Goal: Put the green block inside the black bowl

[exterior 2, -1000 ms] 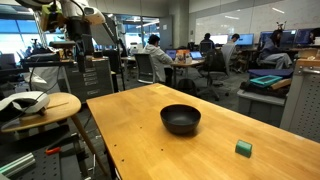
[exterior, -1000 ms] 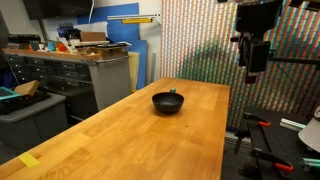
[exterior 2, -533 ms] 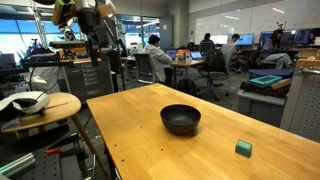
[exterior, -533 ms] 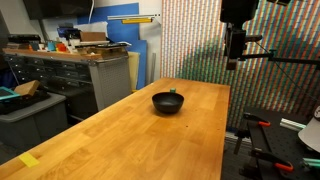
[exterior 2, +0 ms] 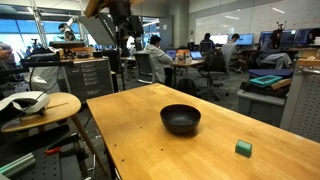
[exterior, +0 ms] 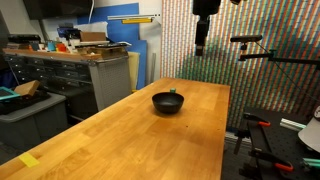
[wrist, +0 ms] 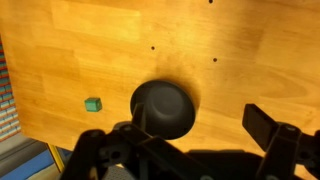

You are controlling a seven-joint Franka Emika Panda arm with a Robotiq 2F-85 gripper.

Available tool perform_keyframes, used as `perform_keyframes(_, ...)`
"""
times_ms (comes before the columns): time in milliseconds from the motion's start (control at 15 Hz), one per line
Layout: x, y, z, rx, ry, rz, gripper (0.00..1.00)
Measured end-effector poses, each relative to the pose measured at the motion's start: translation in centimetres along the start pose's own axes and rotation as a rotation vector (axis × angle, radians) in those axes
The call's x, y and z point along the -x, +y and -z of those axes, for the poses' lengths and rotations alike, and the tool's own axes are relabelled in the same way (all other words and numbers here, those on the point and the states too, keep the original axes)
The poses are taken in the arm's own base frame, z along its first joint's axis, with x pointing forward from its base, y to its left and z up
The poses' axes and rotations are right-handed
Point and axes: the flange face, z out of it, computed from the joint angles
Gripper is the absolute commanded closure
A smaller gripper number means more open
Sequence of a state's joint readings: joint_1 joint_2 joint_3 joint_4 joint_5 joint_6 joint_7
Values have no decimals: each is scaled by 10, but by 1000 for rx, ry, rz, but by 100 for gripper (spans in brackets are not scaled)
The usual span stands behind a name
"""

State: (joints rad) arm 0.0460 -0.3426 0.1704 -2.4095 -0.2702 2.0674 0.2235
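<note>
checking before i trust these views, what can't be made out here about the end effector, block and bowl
- End effector: in an exterior view it is small and dark, and the arm above it is cut off by the top edge. The finger spread is unreadable there.
- Green block: in an exterior view it is a speck partly behind the black bowl, too small to show its shape.
- Wrist view: the finger bases are blurred and cut off by the bottom edge.

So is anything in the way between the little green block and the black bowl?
No, nothing visible. The green block sits on the wooden table apart from the black bowl, with only bare wood between them. The gripper hangs high above the table, and nothing shows between it and the block.
</note>
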Motion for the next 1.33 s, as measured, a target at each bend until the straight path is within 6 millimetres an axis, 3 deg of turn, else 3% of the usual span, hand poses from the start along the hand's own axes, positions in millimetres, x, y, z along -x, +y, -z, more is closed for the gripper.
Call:
perform_keyframes(733,-88,72,-57,15,28,-34,0)
perform_keyframes(1333,-131,134,-109,43,19,-42,0)
